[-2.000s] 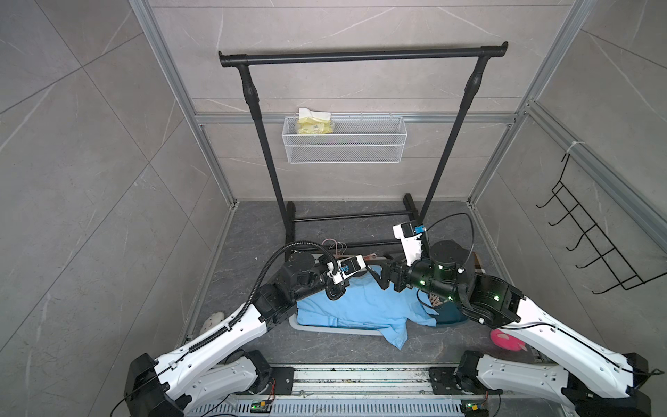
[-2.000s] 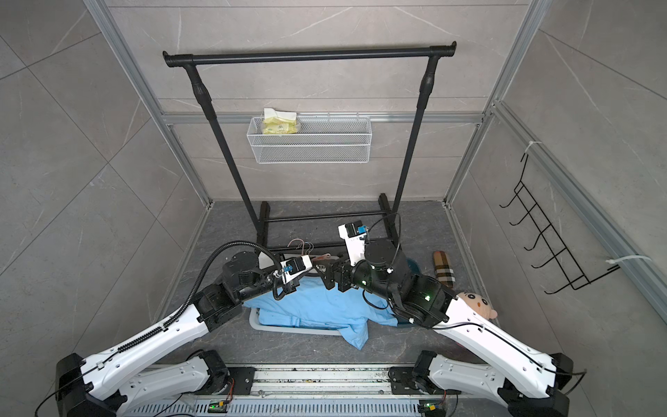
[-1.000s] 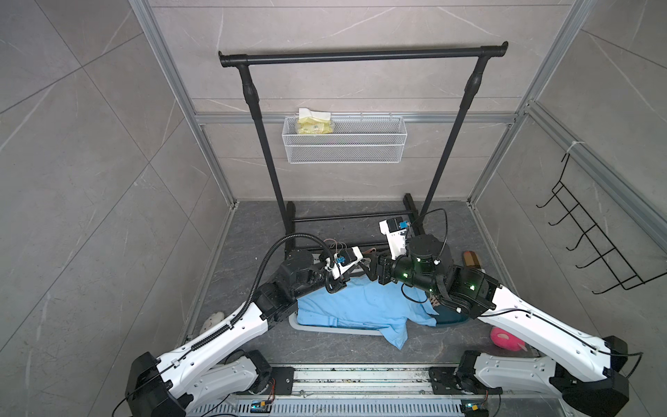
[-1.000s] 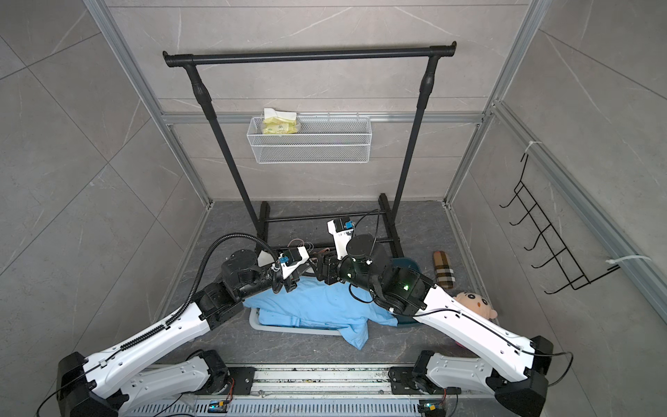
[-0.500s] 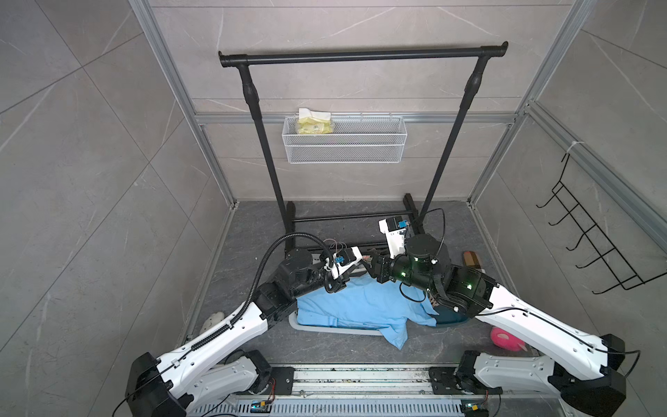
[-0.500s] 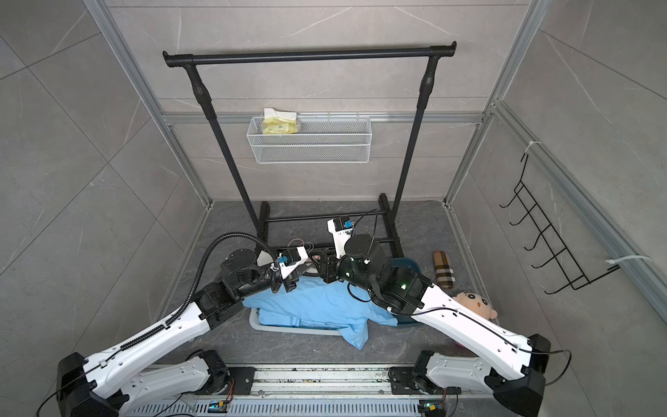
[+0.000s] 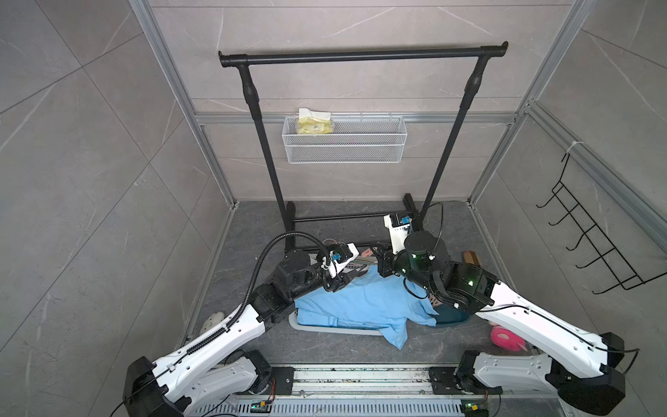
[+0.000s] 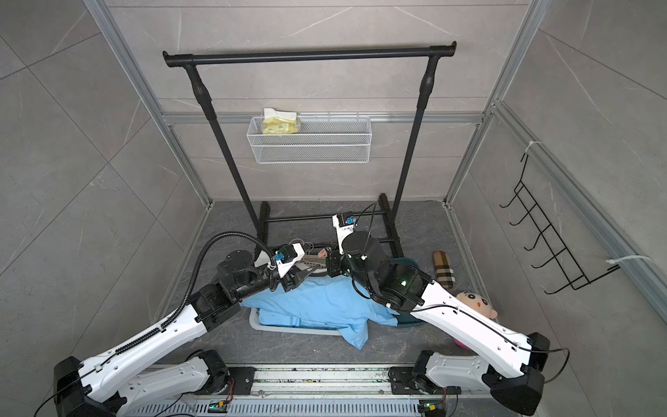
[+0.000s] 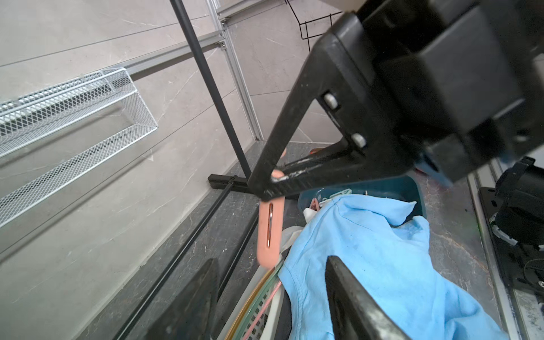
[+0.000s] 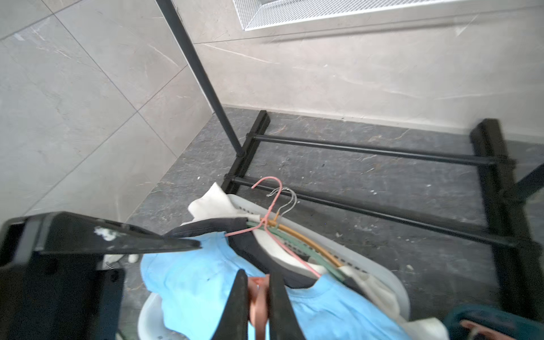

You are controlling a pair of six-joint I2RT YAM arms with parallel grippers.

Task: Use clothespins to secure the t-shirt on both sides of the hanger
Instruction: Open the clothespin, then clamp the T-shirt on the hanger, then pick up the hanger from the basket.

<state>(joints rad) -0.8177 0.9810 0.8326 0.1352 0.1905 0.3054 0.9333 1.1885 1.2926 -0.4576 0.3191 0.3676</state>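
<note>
The right pincer is clenched on a pink pin, gripping it by one end so that the rest hangs down past the fingertips. In the right wrist view the pin shows as a pink sliver squeezed between the two black fingers. The left pincer is released. Its fingers are spread wide, one to either side of the pin's free end and apart from it. In both top views the two pincers meet nose to nose.

Below both lies the blue shirt, draped over a white basket. Just ahead of the right pincer, thin hangers in pink, tan and green rest on the basket rim, and the pink one's wire reaches the shirt's collar. The pin's lower end seems to hang just clear of the shirt, though blur makes that hard to judge. Under the right arm, back from its pincer, a teal tub holds more pins.
</note>
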